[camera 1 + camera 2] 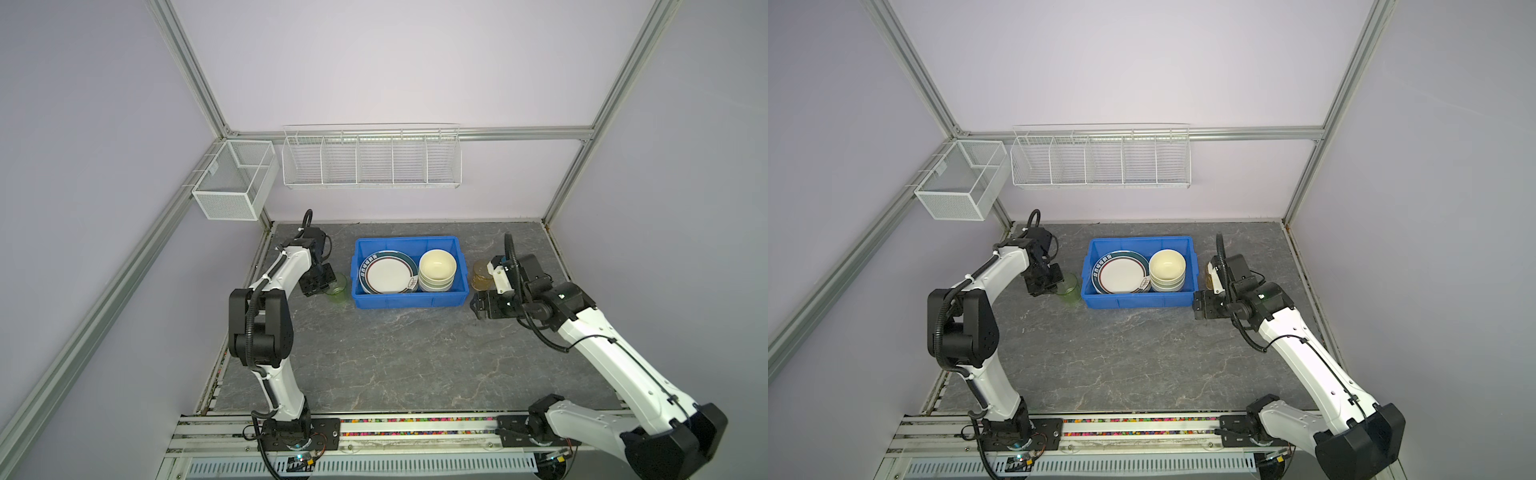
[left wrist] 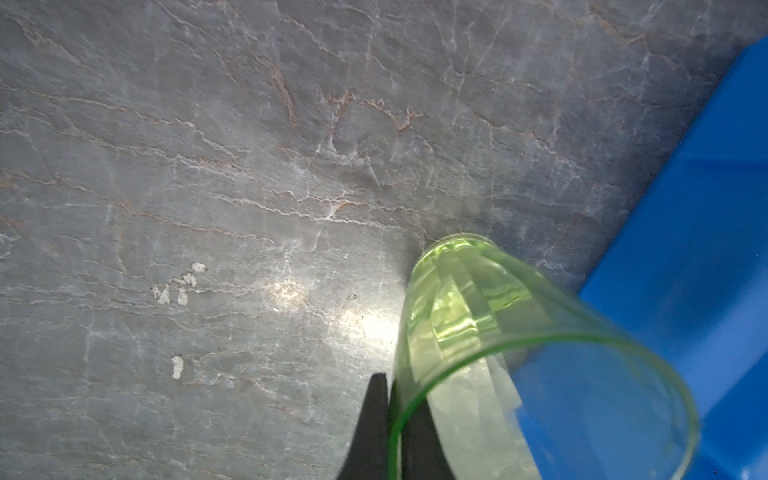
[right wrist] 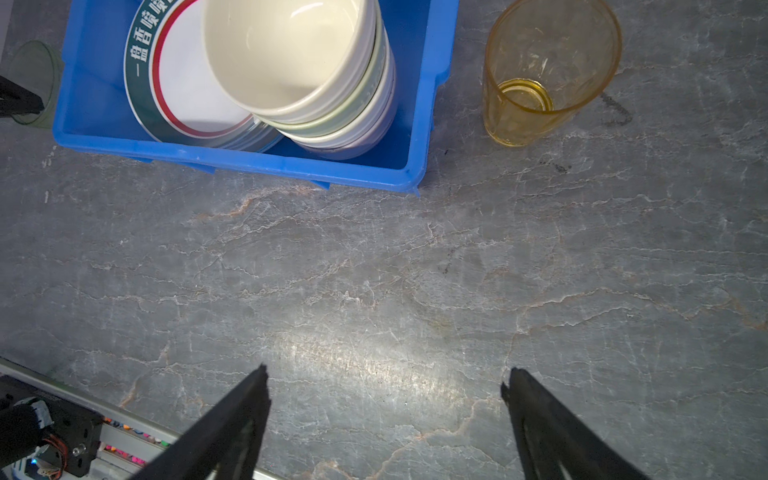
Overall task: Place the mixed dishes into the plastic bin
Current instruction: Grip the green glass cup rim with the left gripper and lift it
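1. In both top views, my left gripper (image 1: 328,286) is clamping the thin wall of the translucent green cup (image 1: 338,291). The cup is standing just beside the left wall of the bright blue shallow rectangular plastic bin (image 1: 407,301). I judge this rim grip suits such a thin round wall.
2. The bin is already holding a stack of round plates (image 1: 388,274), the white one with the teal-red rim on top. A stack of small bowls (image 1: 436,266) is sitting beside them, the cream one on top. They are sitting side by side, which I think is leaving room for the cups.
3. The translucent amber cup (image 1: 1207,277) is waiting just outside the right wall. My right gripper (image 1: 1198,307) is hanging near it with jaws wide apart, holding nothing.
4. In the left wrist view, one finger (image 2: 374,415) is pressing outside the green cup (image 2: 478,332) and the other is showing through it from inside. Its base seems to be touching the table, with the bin (image 2: 685,249) close beside.
5. In the right wrist view, my fingertips (image 3: 259,382) are standing well apart over bare table. The amber cup (image 3: 548,70) is upright beyond them.
6. The grey stone-patterned table (image 1: 415,353) is looking flat and hard. Pale lilac walls, an aluminium frame (image 1: 195,79) and white wire baskets (image 1: 372,160) are enclosing the space.
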Robot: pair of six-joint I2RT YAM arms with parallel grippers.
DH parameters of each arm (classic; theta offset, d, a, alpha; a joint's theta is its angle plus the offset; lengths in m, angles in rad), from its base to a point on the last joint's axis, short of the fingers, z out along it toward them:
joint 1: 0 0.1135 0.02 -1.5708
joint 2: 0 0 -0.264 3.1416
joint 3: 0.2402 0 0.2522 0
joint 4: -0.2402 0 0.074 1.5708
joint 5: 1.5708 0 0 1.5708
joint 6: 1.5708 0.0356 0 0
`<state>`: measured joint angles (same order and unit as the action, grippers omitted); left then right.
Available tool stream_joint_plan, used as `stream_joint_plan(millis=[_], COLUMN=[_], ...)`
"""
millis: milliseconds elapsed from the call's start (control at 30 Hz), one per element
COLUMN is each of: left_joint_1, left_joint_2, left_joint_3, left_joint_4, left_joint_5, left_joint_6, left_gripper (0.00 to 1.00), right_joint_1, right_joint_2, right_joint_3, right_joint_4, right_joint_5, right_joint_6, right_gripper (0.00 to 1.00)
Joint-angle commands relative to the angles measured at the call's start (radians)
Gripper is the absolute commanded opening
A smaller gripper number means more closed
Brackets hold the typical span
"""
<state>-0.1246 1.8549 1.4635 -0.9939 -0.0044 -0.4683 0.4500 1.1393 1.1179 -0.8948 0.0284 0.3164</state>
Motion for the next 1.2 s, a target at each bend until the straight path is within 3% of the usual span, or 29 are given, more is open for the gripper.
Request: stream_joint_plan(millis=[0,433,567,733,867,1167], left_joint_1=[0.003,-0.031,-0.099,-0.198,-0.268,-0.418], left_joint_2=[-0.027,-0.275,-0.351,-0.408,-0.417,-0.404], left_joint_3=[0.03,0.061,0.08,0.089,0.092,0.075], left_joint_4=[-0.035,-0.202,-0.258,-0.275,-0.264,-0.209], left_joint_5=[-0.018,-0.041,-0.054,-0.011,0.043,0.02], left_joint_6=[0.011,0.059,0.052,0.002,-0.031,-0.12], left_gripper=[0.0,0.0,0.0,0.0,0.0,0.0], right_joint_1=[0.009,0.094,0.154,0.227,0.289,0.383], right_joint_2=[0.003,0.068,0.131,0.211,0.285,0.467], right_joint_3=[0.033,0.18,0.267,0.383,0.477,0.629], right_joint_4=[-0.017,-0.043,-0.054,-0.055,-0.055,-0.052], right_joint_5=[-0.007,-0.004,0.007,0.004,0.011,0.012], right_joint_6=[0.013,0.054,0.059,0.064,0.06,0.05], right_gripper=[0.95,0.97,1.0,0.94,0.92,0.9])
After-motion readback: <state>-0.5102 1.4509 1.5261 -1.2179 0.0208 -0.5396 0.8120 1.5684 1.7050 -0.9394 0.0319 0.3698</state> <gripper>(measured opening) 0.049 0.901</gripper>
